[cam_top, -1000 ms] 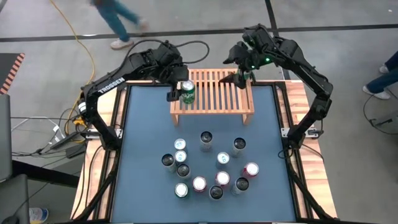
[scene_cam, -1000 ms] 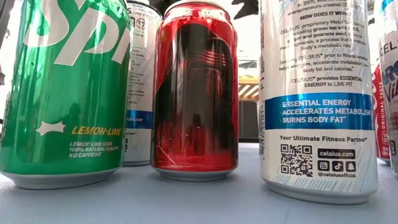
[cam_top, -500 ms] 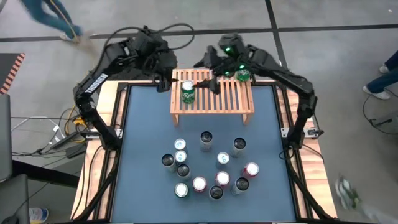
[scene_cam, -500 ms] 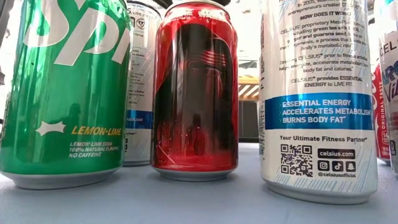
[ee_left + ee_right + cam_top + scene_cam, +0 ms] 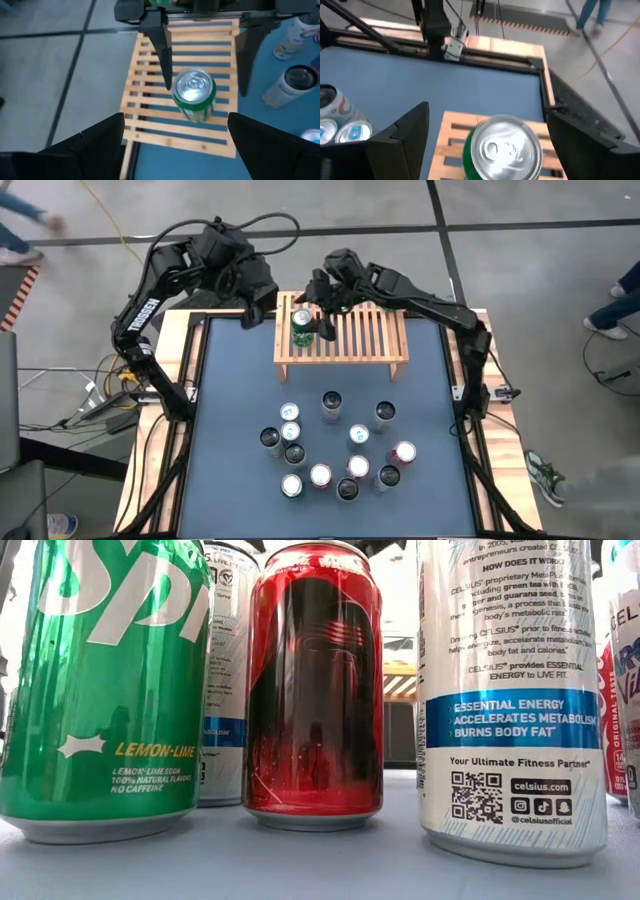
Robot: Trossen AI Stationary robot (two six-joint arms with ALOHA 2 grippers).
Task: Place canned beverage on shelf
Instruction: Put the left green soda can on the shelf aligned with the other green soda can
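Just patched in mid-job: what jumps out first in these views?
A single green soda can with a silver top stands upright at the left end of the low light-wood slatted shelf at the table's far edge. The right gripper hangs open around it, while the left gripper is open off the shelf's left end. A cluster of upright cans waits on the blue-grey table nearer the front.

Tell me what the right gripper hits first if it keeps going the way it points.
Most likely the green can standing upright on the shelf: it sits centred between the right gripper's open fingers. How near the can is stays unclear.
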